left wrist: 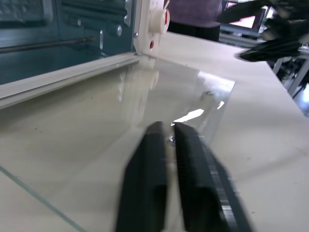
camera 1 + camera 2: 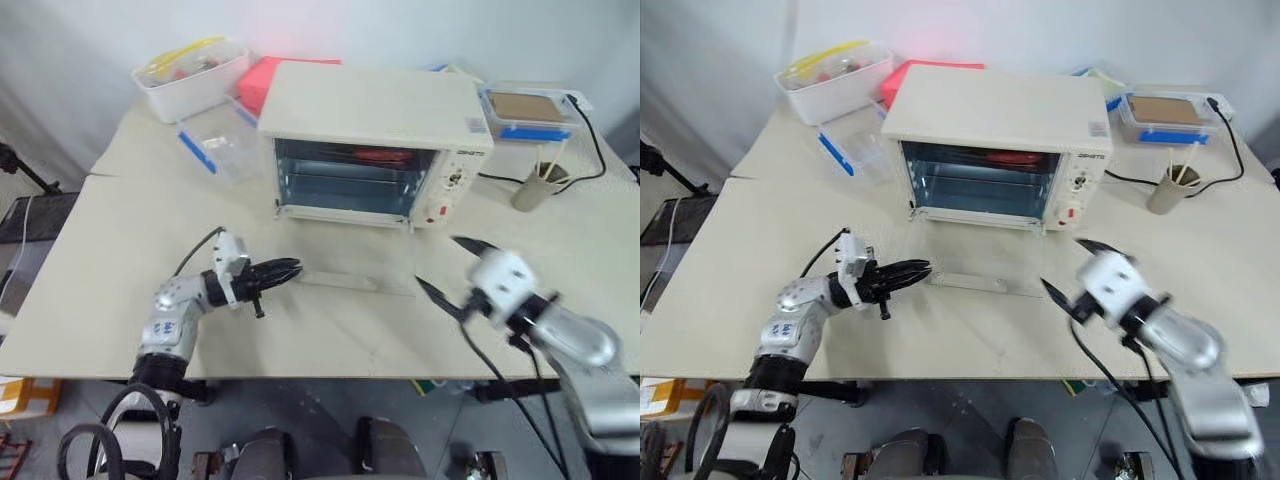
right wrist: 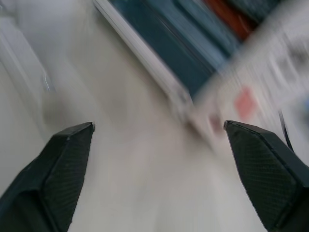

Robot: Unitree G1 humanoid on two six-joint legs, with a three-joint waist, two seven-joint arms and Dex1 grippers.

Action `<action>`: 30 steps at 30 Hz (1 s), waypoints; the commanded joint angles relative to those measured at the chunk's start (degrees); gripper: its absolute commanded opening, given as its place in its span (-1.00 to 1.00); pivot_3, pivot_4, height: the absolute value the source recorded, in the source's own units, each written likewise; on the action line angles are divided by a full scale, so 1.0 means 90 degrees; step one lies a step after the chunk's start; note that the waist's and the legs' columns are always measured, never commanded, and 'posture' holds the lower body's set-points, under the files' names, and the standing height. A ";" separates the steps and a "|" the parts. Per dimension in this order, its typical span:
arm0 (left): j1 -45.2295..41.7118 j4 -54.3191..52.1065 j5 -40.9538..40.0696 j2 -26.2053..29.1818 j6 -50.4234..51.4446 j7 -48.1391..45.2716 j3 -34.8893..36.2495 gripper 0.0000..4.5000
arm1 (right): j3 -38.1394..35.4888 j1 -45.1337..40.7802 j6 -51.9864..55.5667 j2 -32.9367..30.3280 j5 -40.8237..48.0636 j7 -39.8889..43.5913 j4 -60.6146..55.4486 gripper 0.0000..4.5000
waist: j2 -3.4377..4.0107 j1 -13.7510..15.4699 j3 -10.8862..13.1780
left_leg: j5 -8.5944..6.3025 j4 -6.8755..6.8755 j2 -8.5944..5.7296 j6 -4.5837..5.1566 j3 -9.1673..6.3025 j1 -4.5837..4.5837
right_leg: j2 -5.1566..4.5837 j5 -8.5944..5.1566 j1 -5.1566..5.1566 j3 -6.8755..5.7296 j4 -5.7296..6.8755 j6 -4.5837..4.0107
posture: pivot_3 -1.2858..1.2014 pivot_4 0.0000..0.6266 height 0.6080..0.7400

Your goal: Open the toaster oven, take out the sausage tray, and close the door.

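The cream-white toaster oven stands at the middle back of the table. Its glass door is swung down and lies flat on the table, with the bar handle at its near edge. Inside the cavity, high up, something red shows: the sausages on the sausage tray. My left gripper sits low at the left end of the handle, its fingers a narrow gap apart and holding nothing. Just right of the door, my right gripper hovers wide open and empty.
A white tub, a red box and a clear blue-edged box lie at the back left. At the back right are a lidded box, a cup with sticks and a black cable.
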 commanded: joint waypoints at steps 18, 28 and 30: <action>0.1797 -0.2926 -0.0761 0.0263 0.1016 0.1258 0.0563 0.98 | 0.2745 -0.5944 -0.2760 0.2008 -0.3916 -0.3416 0.7944 1.00 | 0.0002 -0.0233 0.0003 | 0.0003 -0.0005 -0.0004 -0.0003 -0.0029 -0.0021 | -0.0010 -0.0001 -0.0002 -0.0026 0.0004 -0.0002 | 0.03 -0.52 1.00; 0.1496 -0.2792 -0.0792 0.0230 0.1055 0.1241 0.0417 1.00 | 0.3109 -0.6754 -0.3339 0.2323 -0.4447 -0.4180 0.9297 0.01 | 0.0004 -0.0322 0.0004 | 0.0006 -0.0013 -0.0001 -0.0008 -0.0038 -0.0020 | -0.0007 -0.0003 -0.0002 -0.0030 0.0006 -0.0006 | 0.03 -0.52 1.00; 0.1366 -0.2728 -0.0791 0.0211 0.1068 0.1199 0.0373 1.00 | 0.3127 -0.6778 -0.3405 0.2327 -0.4493 -0.4264 0.9332 -0.30 | 0.0004 -0.0315 0.0004 | 0.0006 -0.0013 -0.0003 -0.0008 -0.0037 -0.0021 | -0.0009 -0.0003 -0.0001 -0.0029 0.0005 -0.0006 | 0.03 -0.52 1.00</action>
